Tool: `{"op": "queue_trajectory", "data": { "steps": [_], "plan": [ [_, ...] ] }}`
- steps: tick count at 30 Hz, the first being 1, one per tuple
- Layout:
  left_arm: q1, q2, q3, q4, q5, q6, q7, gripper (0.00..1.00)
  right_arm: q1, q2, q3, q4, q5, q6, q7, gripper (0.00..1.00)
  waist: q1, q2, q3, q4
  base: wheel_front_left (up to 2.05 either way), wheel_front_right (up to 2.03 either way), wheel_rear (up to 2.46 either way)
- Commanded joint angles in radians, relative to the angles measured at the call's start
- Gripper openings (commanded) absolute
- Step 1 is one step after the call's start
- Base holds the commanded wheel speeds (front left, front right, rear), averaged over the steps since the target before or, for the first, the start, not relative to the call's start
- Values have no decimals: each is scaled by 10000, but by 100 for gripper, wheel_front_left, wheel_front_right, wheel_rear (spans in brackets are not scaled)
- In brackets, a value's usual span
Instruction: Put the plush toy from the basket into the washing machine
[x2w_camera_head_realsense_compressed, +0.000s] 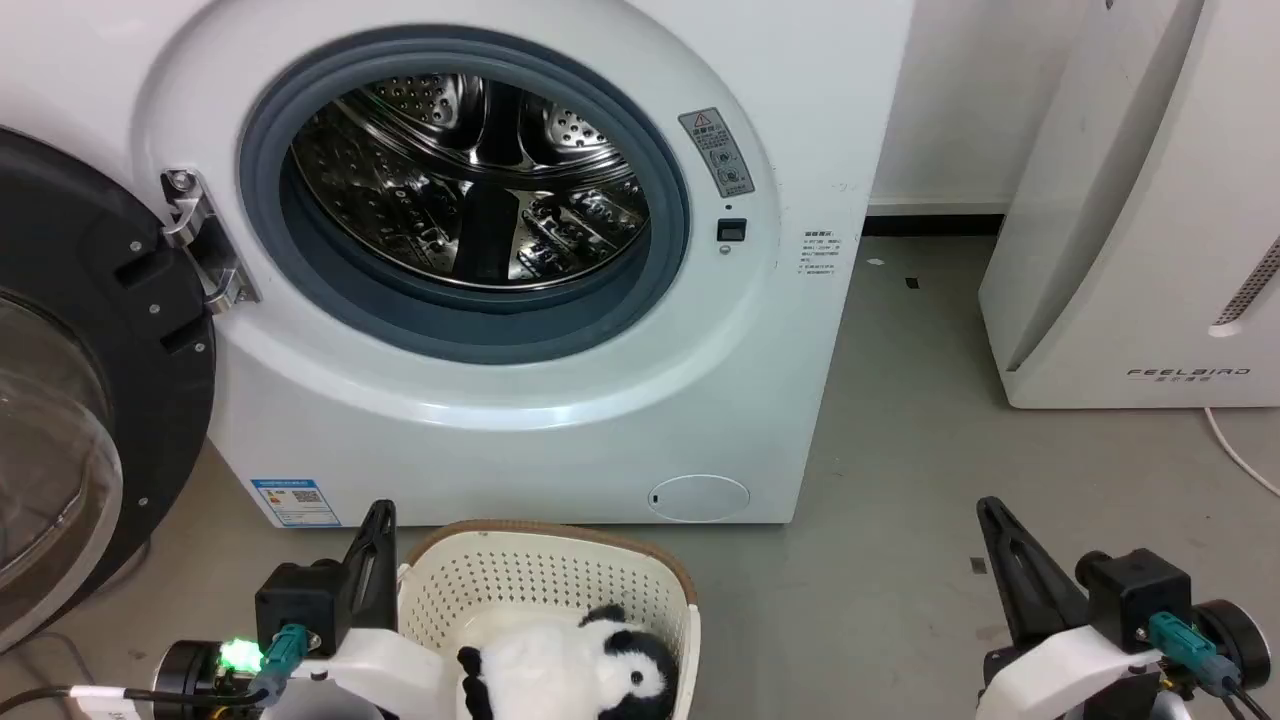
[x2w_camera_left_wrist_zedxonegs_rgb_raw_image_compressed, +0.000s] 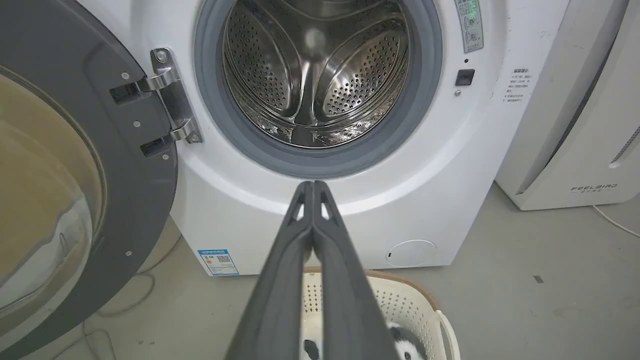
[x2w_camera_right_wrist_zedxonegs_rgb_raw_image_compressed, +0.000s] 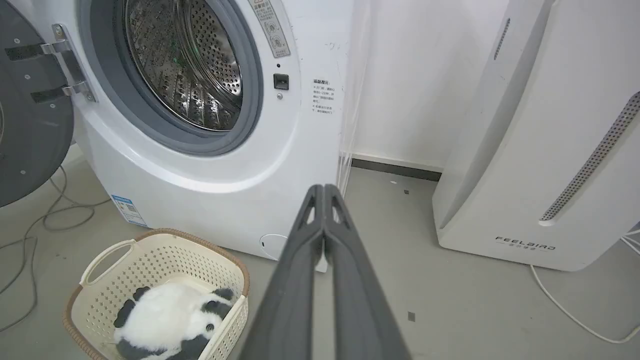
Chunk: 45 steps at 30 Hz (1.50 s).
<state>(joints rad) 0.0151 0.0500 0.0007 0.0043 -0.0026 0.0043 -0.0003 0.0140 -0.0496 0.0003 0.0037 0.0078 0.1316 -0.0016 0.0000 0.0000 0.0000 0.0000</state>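
Note:
The plush toy (x2w_camera_head_realsense_compressed: 580, 665) lies in the cream basket (x2w_camera_head_realsense_compressed: 540, 570) on the floor before the washing machine (x2w_camera_head_realsense_compressed: 520, 420); both also appear in the right wrist view, plush toy (x2w_camera_right_wrist_zedxonegs_rgb_raw_image_compressed: 170, 312) in basket (x2w_camera_right_wrist_zedxonegs_rgb_raw_image_compressed: 150, 260). The machine's drum (x2w_camera_head_realsense_compressed: 470, 180) is bare and its glass door (x2w_camera_head_realsense_compressed: 70, 400) hangs open at the left. My left gripper (x2w_camera_head_realsense_compressed: 380, 512) is shut and holds nothing, just left of the basket and above its rim; its fingers (x2w_camera_left_wrist_zedxonegs_rgb_raw_image_compressed: 312, 240) are pressed together. My right gripper (x2w_camera_head_realsense_compressed: 988, 508) is shut too, far right of the basket, over bare floor.
A white FEELBIRD appliance (x2w_camera_head_realsense_compressed: 1140, 250) stands at the right, with a white cable (x2w_camera_right_wrist_zedxonegs_rgb_raw_image_compressed: 565, 310) on the floor beside it. Grey cables (x2w_camera_right_wrist_zedxonegs_rgb_raw_image_compressed: 45, 215) lie under the open door. Grey floor (x2w_camera_head_realsense_compressed: 900, 500) stretches between the machine and the appliance.

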Motion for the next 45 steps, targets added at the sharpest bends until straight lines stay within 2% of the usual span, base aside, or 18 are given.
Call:
{"op": "queue_trajectory", "data": {
  "steps": [1,36,37,45],
  "plan": [
    [-151,3,-7,-43,26,-43,3,0,-140,-6,-3,-37,-78,-9,16,0,0,0,0,0,0,0,0],
    [-151,3,-7,-43,26,-43,3,0,-140,-6,-3,-37,-78,-9,16,0,0,0,0,0,0,0,0],
    [3,0,0,2,0,4,-2,100,2,0,2,0,4,0,0,100,0,0,0,0,0,0,0],
    [-47,0,-73,56,-38,141,-141,100,7,0,-107,-64,183,-1,-139,100,0,0,24,0,0,0,0]
  ]
}}
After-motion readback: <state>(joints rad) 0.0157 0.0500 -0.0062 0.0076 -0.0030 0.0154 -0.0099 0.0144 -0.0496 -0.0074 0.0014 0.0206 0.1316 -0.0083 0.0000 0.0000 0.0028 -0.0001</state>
